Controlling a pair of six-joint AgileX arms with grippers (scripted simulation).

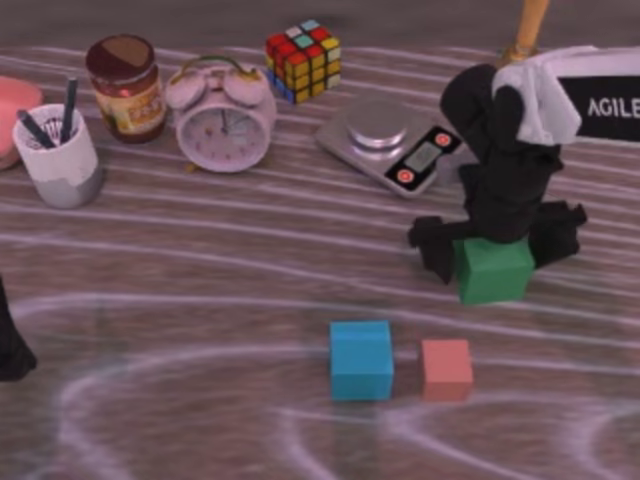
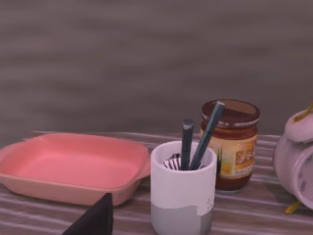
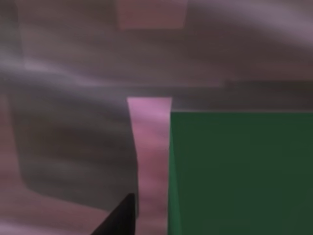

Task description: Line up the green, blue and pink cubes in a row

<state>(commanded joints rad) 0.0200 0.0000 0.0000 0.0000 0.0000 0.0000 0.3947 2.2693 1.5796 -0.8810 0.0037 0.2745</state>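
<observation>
nearest the lower edge of the top view, the blue cube (image 1: 361, 359) and the pink cube (image 1: 447, 368) sat side by side on the table (image 1: 200, 300), close but with a small gap between them, blue to the left of pink. at the far left edge, the left gripper (image 1: 12, 345) was parked well apart from all three cubes; whether its fingers were open or closed could not be told.

farther back and to the right of the pink cube was the green cube (image 1: 493, 269), out of line with the other two. the right gripper (image 1: 497, 245) was over it, a dark finger on either side of the cube, apparently gripping it. in the right wrist view the green cube (image 3: 242, 171) filled much of the frame beside one fingertip (image 3: 120, 218).

along the far side stood a white cup (image 1: 58, 157) of pens, a jar (image 1: 126, 87), an alarm clock (image 1: 223, 115), a multicoloured puzzle cube (image 1: 303, 60) and a kitchen scale (image 1: 390, 143). the left wrist view showed a pink dish (image 2: 73, 166) beside the cup.
</observation>
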